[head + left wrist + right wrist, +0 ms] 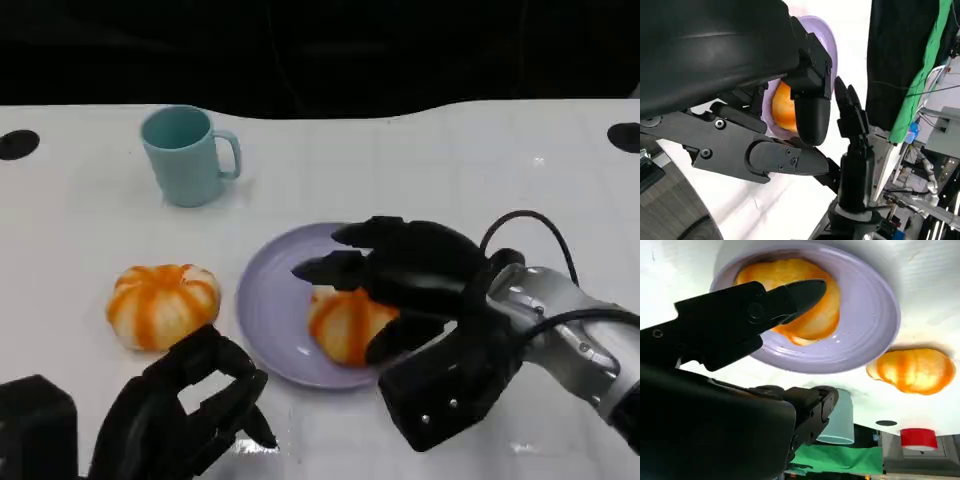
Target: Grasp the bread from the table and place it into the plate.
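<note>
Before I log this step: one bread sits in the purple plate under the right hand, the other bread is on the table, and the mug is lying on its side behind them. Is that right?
Not quite. The mug stands upright, as the head view shows. The rest holds: one bread in the purple plate under the right hand, the other bread on the table.

Robot lab test bench

A bare white table (420, 160) stands against a dark backdrop; beyond the table's edge hang a green cloth (925, 70) and loose cables (935, 80), with a red-capped fixture (918, 439) near the cloth.
</note>
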`<state>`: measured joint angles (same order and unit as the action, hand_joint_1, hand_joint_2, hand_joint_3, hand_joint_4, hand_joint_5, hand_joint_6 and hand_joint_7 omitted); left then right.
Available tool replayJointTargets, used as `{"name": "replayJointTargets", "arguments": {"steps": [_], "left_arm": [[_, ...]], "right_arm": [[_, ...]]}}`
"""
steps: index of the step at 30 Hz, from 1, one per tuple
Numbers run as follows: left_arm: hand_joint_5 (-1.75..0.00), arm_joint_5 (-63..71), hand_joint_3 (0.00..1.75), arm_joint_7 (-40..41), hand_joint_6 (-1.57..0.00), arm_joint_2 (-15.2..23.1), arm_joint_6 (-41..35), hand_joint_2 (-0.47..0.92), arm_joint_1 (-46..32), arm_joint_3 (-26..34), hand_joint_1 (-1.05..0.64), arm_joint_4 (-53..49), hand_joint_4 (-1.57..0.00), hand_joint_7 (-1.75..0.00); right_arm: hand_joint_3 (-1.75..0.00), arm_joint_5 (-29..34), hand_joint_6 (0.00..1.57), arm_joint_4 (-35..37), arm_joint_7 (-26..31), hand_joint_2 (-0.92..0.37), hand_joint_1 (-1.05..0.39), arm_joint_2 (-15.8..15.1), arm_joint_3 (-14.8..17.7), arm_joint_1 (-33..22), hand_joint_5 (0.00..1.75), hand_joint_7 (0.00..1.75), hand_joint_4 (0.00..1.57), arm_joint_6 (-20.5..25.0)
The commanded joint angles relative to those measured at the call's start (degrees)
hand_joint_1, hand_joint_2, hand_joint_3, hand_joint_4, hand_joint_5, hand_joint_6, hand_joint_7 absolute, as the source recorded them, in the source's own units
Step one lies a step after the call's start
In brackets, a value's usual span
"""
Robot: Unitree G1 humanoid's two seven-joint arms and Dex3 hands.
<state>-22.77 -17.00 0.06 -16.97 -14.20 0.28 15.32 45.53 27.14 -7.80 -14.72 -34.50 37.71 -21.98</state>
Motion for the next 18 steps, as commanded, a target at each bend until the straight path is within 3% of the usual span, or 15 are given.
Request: {"name": "replayJointTargets", "arguments": {"steps": [1,6,12,15,18], "left_arm": [[-1.75,0.25,0.21,0.39,-0.49,0.43,0.57,0.92,0.07,0.23,-0.54,-0.11,-0.67,-1.65],[-1.75,0.5,0.21,0.59,-0.49,0.43,0.58,0.92,-0.02,0.19,-0.54,-0.06,-0.67,-1.65],[-1.75,0.7,0.23,0.56,-0.48,0.26,0.8,0.92,-0.05,0.08,-0.54,-0.14,-0.66,-1.66],[-1.75,0.55,0.22,1.01,-0.49,0.24,-0.06,0.92,-0.2,0.06,-0.54,0.48,-0.66,-1.66],[-1.75,0.38,0.21,1.0,-0.49,0.26,-0.18,0.92,-0.27,0.06,-0.54,0.62,-0.66,-1.66]], "right_arm": [[-0.04,-1.84,0.19,-2.43,-1.72,-0.92,-0.84,-1.78,1.69,-0.81,0.08,0.0,0.06,0.13],[-0.04,-3.0,0.19,-5.11,-2.61,-0.92,-0.84,-2.81,3.03,-1.94,0.09,0.0,0.07,-0.39],[-0.02,-5.81,0.26,-12.09,-4.3,-0.92,-0.77,-5.99,6.09,-6.48,0.15,0.03,0.15,-1.08],[-0.01,-5.64,0.33,-15.28,-2.73,-0.9,-0.73,-8.68,7.83,-9.97,0.2,0.05,0.23,-2.51],[0.0,-5.34,0.36,-16.64,-2.32,-0.9,-0.69,-9.49,8.75,-11.38,0.24,0.05,0.27,-2.95]]}}
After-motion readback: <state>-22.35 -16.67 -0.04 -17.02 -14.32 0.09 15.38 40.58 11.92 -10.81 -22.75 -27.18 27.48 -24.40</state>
